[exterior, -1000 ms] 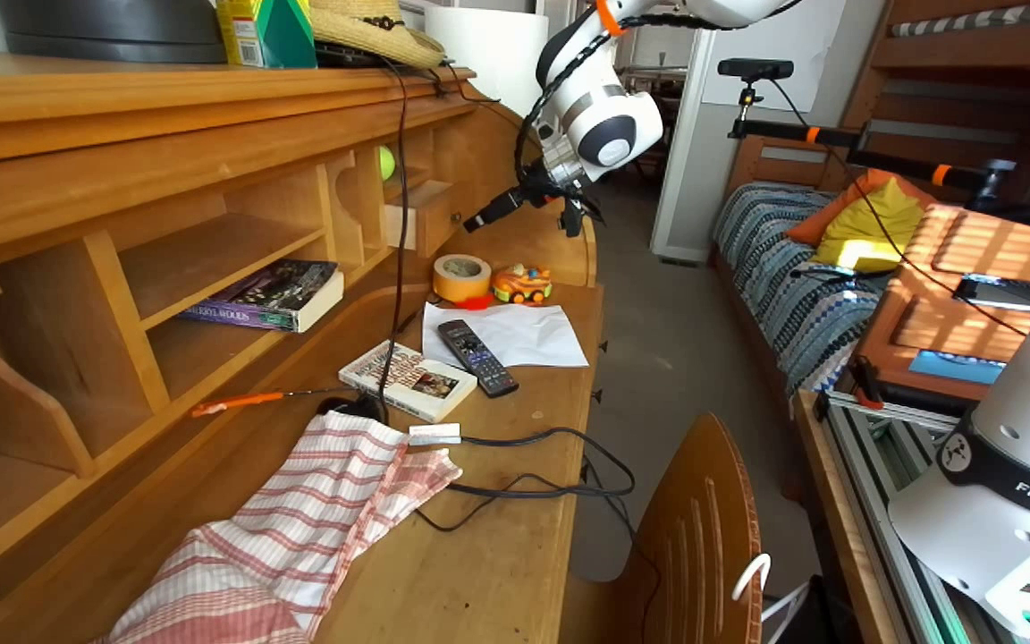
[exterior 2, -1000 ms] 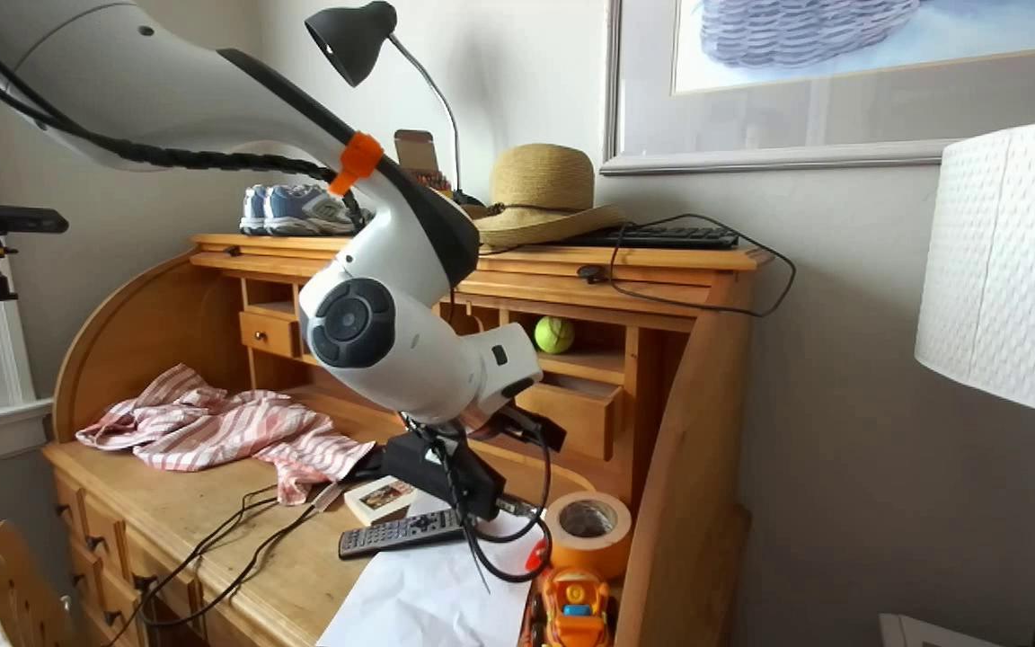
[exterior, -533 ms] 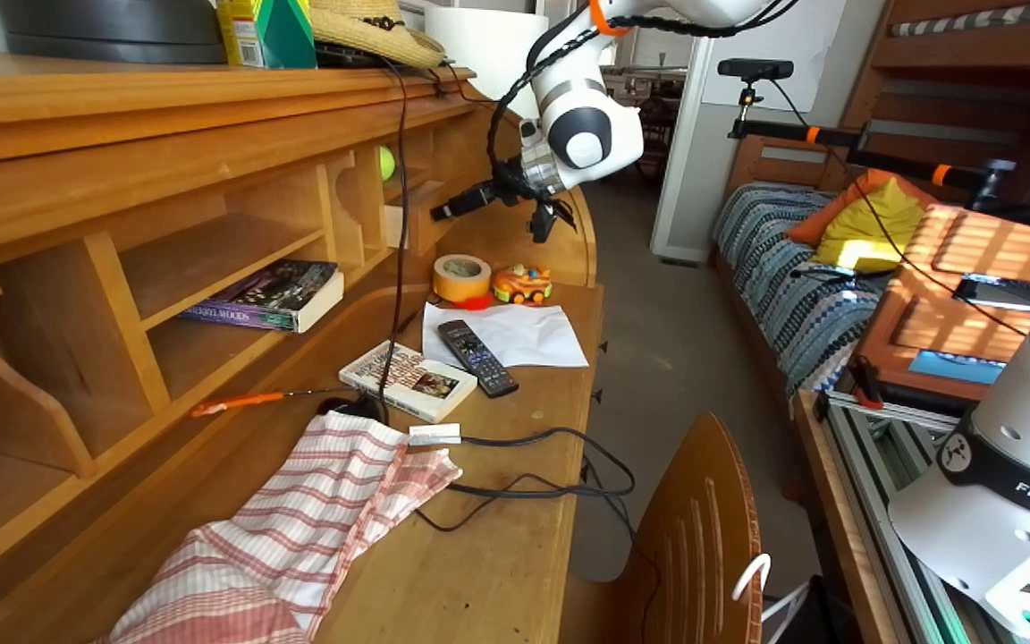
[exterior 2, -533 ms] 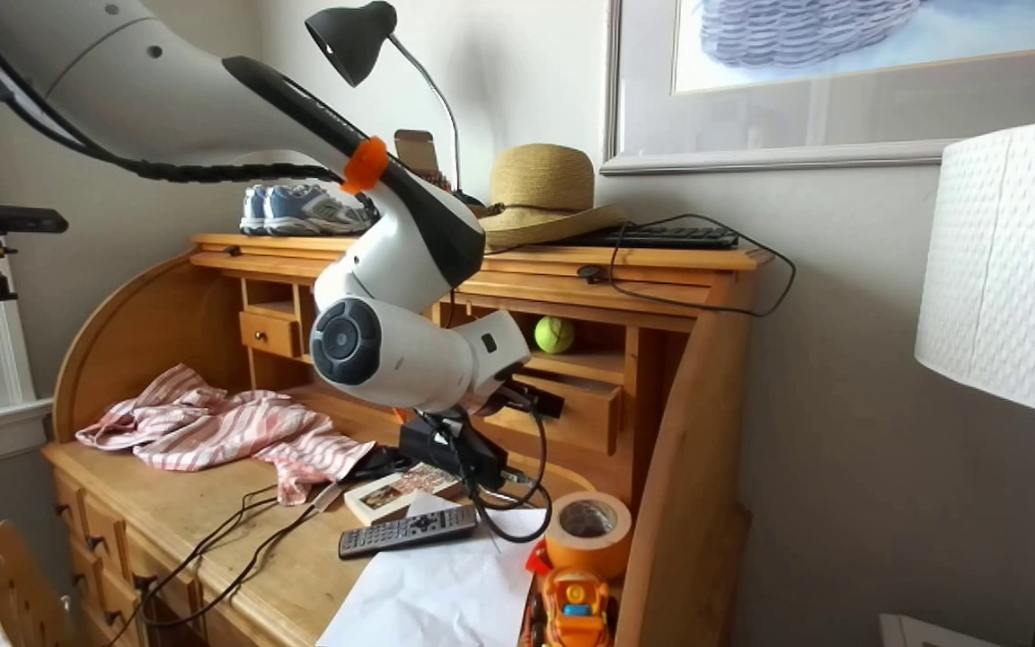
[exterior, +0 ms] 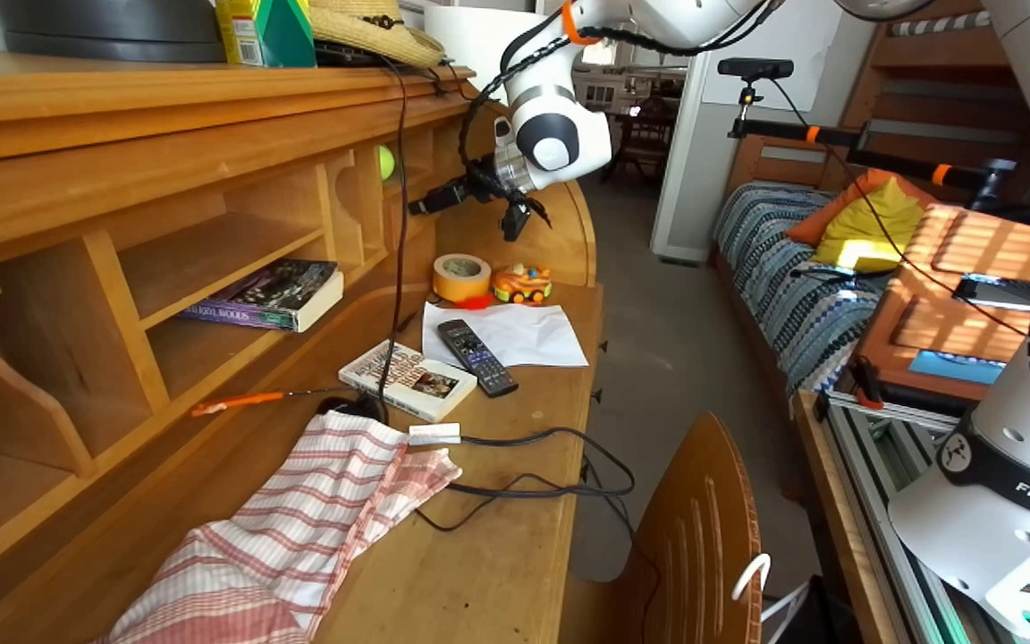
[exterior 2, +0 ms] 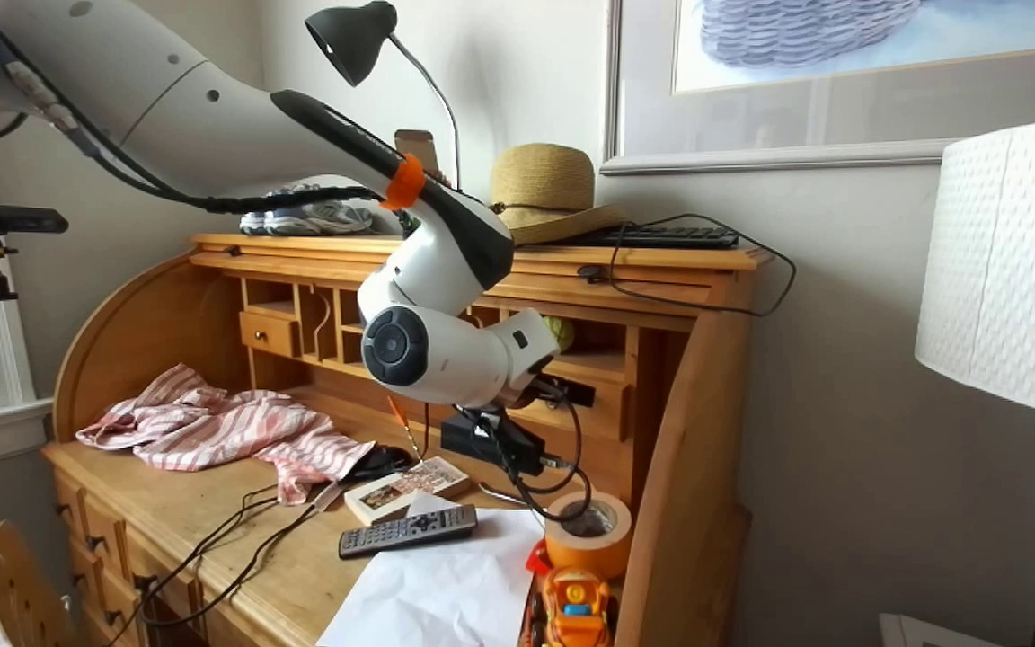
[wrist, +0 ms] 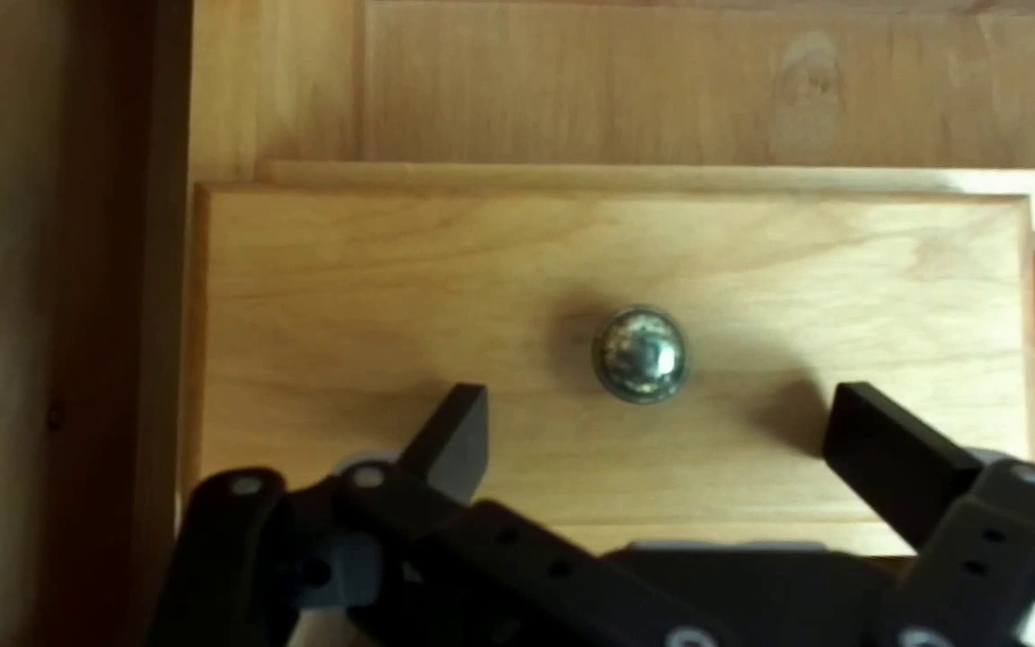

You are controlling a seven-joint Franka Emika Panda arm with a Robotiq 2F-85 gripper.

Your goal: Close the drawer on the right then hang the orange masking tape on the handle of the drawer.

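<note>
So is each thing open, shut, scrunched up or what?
Drawer: looks mostly shut; can't tell if fully.
Jaws: open.
Orange tape: lying flat, not hung.
Striped cloth: crumpled.
White paper: spread out, creased.
Remote: buttons up; can't tell if on.
White book: shut.
Purple-spined book: shut.
Toy car: on its wheels.
Chair: upright.

The desk (exterior: 452,572) bears a striped cloth (exterior: 287,528), book (exterior: 421,379), paper (exterior: 528,334), orange masking tape (exterior: 461,285) and toy car (exterior: 523,285).

In exterior view, robot base (exterior: 971,537), dark band (exterior: 1007,478): pale capitals "FRANK", following letter partly out of view. Thick book (exterior: 274,286), purple spine (exterior: 238,313): "WOODS", letters before it unclear. Print on yellow-green box (exterior: 269,36), remote control (exterior: 477,358) and paperback (exterior: 417,377) lying on desk (exterior: 479,572): too small to read.
</note>
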